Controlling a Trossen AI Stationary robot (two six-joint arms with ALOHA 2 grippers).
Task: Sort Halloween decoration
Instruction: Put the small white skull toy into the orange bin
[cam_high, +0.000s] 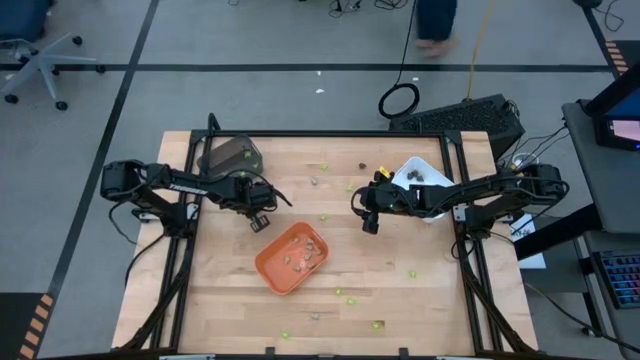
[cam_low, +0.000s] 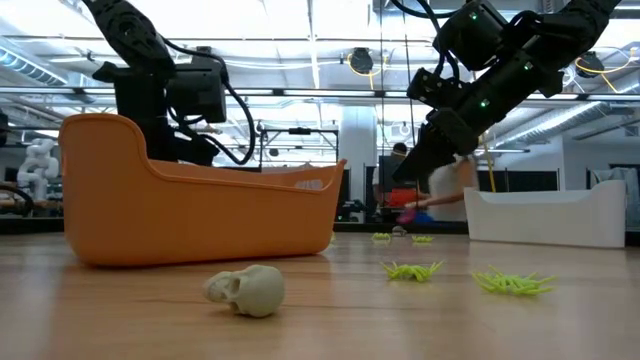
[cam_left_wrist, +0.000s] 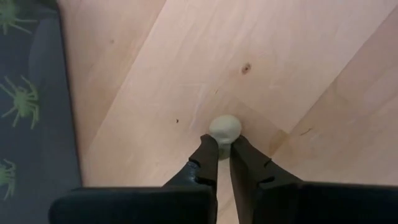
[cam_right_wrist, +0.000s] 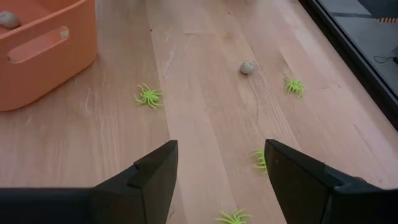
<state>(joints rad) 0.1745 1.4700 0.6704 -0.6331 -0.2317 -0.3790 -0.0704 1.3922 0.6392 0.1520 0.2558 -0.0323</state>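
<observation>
The Halloween decoration lies scattered: lime-green spiders (cam_right_wrist: 148, 96) (cam_low: 412, 270) and tan-grey skull-like pieces (cam_low: 247, 290) (cam_right_wrist: 247, 67) on the wooden table. More tan pieces lie in the orange tray (cam_high: 292, 256). My left gripper (cam_high: 262, 221) stands just beyond the orange tray's far left corner, pointing steeply down, shut on a small tan-grey piece (cam_left_wrist: 224, 126). My right gripper (cam_high: 368, 222) hovers open above the table between the orange tray and the white tray (cam_high: 422, 178), with nothing between its fingers (cam_right_wrist: 155, 174). My left gripper (cam_left_wrist: 224, 142) pinches the tan-grey piece between its two fingertips (cam_left_wrist: 208, 152), catching the piece's near edge (cam_left_wrist: 224, 135). The fingers come from above, pointing steeply down. The piece sits right at the wooden table top; I cannot tell whether it is lifted clear.
A dark grey tray (cam_left_wrist: 31, 93) with green spiders in it stands close beside my left gripper, at the table's far left (cam_high: 230, 157). The white tray holds dark pieces. Green spiders dot the near half of the table (cam_high: 376, 324). A person stands beyond the far edge (cam_high: 436, 25).
</observation>
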